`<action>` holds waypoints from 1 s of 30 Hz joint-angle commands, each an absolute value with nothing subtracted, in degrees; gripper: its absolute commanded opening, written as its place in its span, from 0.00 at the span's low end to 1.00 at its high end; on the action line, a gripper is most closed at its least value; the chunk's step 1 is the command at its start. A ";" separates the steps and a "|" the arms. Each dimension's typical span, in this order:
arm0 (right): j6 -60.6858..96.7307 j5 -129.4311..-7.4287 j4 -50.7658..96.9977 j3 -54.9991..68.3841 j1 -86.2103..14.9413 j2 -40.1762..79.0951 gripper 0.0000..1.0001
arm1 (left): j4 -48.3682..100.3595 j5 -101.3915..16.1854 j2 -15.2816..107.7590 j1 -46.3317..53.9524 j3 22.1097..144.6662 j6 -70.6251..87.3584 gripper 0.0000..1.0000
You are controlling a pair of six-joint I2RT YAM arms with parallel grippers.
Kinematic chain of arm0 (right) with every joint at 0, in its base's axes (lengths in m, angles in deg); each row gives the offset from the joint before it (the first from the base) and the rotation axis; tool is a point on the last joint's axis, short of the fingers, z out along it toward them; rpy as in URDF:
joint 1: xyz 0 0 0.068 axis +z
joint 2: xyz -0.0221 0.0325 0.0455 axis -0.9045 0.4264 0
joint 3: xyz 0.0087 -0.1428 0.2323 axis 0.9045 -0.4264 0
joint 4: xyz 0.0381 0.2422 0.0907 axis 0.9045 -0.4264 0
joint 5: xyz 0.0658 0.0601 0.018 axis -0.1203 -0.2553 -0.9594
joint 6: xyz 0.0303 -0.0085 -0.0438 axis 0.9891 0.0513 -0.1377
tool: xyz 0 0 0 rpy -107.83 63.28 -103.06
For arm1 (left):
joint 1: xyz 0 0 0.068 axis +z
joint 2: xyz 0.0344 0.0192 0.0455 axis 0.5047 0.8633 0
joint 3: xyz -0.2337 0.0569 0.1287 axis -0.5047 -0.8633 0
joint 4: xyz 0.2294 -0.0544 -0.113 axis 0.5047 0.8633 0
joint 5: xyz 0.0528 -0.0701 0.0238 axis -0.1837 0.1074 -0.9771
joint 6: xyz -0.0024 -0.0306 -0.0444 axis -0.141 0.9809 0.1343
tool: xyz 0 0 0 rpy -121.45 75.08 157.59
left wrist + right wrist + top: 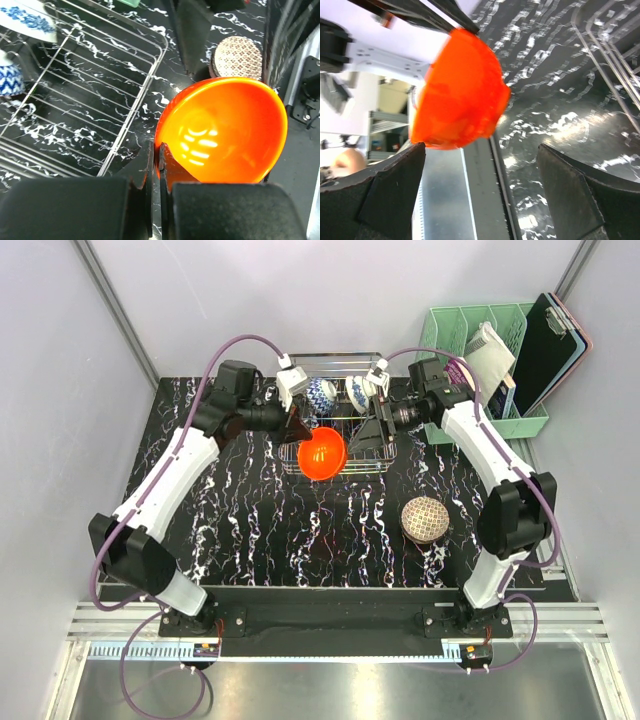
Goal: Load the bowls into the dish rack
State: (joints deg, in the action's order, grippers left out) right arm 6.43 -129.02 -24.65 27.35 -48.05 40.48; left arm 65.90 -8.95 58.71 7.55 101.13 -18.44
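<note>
Black marbled table (250, 530) w/ white walls on three sides; both arms reached in toward the rack (372, 462), which sat at the far middle of the table; green organiser (490, 370) w/ a dark clipboard (550, 340) stood at the far right corner, on the marbled part. L gripper (298, 425) was closed tight on the rim of the orange bowl (322, 453), one finger inside and one outside as the L wrist view showed (159, 165); bowl (225, 130) was tipped up on edge, its hollow facing the top cam, at the rack's near-left corner, partly over the wire (100, 90) and partly over the table. R gripper (372, 430) hung over the rack's near-right part, jaws spread wide w/ nothing in them; in its own cam (480, 155) the orange bowl (460, 97) showed just ahead, above the L finger, apart from both pads. Two blue-white bowls (320, 395) (360, 392) lay side by side in the rack's far half, both tipped on their sides. One stack of round coasters sat on the table, near the R arm, well apart from the rack; exact pattern too fine to tell.
</note>
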 commanded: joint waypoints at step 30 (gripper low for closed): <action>31.95 -143.93 0.68 20.71 -48.77 39.89 1.00 | 48.93 -14.92 52.92 5.96 95.33 -15.60 0.00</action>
State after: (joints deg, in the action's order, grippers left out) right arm 29.05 -140.86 -2.94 18.54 -48.60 40.77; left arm 53.66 -15.12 54.71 6.39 95.31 -16.49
